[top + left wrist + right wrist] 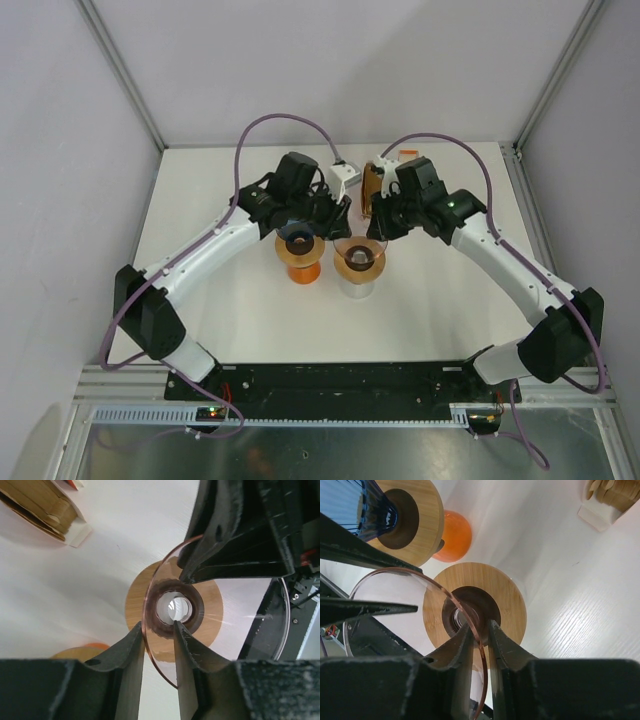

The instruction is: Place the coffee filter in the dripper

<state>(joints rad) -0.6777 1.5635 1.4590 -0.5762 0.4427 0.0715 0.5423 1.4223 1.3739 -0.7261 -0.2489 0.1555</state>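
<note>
**While both grippers sit on the glass dripper, the filters lie in their holder**

Since the wrist views are the clearest, we read state from them. The left gripper (159, 642) straddles the rim of the clear glass dripper (360, 260). One finger is against the outside of the wall and the other is inside near the neck. We see a gap between the inner finger and the glass, so we call it slightly spread, not clamped.

The right gripper (480, 634) is on the same rim from the other side. Its fingers are nearly together with the thin glass wall between them, which we read as pinching the rim.

The glass cone sits in a round wooden collar (507, 597), upright near the middle of the table (450, 300). Through the neck we see only a pale opening.

The coffee filters (35, 502) are a brown paper stack in a white holder (77, 534) at the back of the table. It is beyond both grippers and apart from the glass dripper. From above, the stack shows between the two wrists.

A second dripper, blue ribbed glass (350, 502) on its own wooden collar, stands on an orange base (455, 537) just beside the clear one, on the left arm's side. We can't tell whether the two collars touch.
</note>
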